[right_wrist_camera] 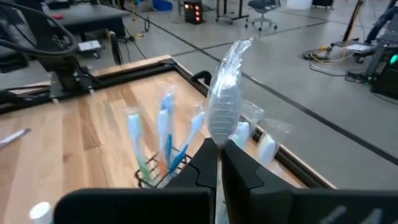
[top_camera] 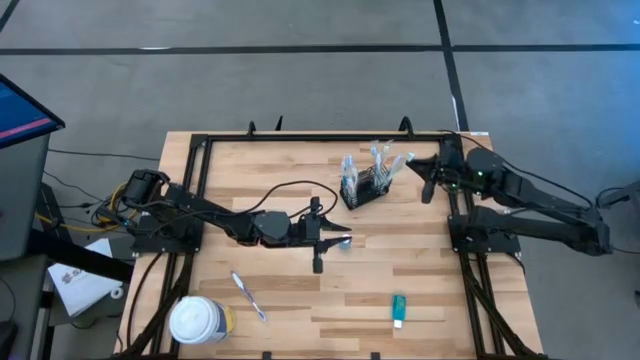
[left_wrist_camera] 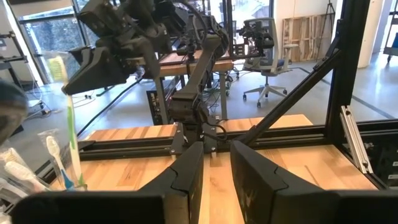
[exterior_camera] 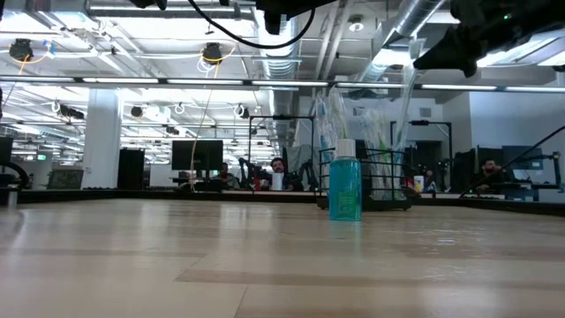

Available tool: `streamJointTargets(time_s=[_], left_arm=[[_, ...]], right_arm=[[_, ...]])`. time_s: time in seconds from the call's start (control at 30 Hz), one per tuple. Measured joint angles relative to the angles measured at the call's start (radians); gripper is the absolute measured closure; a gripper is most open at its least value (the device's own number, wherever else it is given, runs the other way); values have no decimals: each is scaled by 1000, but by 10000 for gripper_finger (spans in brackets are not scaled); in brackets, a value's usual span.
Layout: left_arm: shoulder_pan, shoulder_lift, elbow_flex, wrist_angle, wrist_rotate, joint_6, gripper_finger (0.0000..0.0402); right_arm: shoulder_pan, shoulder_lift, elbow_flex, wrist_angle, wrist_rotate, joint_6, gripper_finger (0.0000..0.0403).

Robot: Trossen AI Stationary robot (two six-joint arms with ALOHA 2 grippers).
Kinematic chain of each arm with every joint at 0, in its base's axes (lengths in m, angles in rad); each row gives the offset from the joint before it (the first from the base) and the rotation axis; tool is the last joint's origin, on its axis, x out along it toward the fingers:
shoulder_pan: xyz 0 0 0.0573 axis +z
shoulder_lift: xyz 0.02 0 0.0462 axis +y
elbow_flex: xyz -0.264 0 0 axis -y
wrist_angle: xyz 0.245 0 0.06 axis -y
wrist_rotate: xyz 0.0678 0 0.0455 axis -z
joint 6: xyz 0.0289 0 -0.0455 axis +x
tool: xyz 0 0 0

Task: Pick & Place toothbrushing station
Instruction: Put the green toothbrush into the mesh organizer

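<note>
Caddy (top_camera: 364,186) | right claw (top_camera: 426,181) beside it, closed on a wrapped toothbrush | left claw (top_camera: 338,240) slightly apart, mid-table

two dark robot arms, one at the left (top_camera: 200,212) and one at the right (top_camera: 530,200). one black wire-mesh caddy (top_camera: 365,187) holding several toothbrushes, too crowded to count. one loose toothbrush (top_camera: 248,296) lying near the front left. one teal tube (top_camera: 398,309). one white-lidded round tub (top_camera: 198,321).

No readable text, labels or numbers anywhere.
</note>
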Motion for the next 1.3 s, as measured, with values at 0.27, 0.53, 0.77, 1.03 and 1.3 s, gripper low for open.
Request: streamJointTargets(time_s=[0.27, 0.53, 0.77, 1.03, 1.3], left_arm=[[0, 0, 0, 0, 0, 0, 325], [0, 0, 0, -1, 1, 0, 325], [0, 0, 0, -2, 2, 0, 325], [0, 0, 0, -5, 5, 0, 325], [0, 0, 0, -16, 4, 0, 325]], right_arm=[[-26, 25, 1, 8, -1, -9, 403], [-27, 31, 1, 11, -1, -9, 403], [-27, 103, 1, 24, -1, -21, 403], [-27, 155, 1, 54, -4, -25, 403], [-27, 155, -45, 95, -4, -25, 403]])
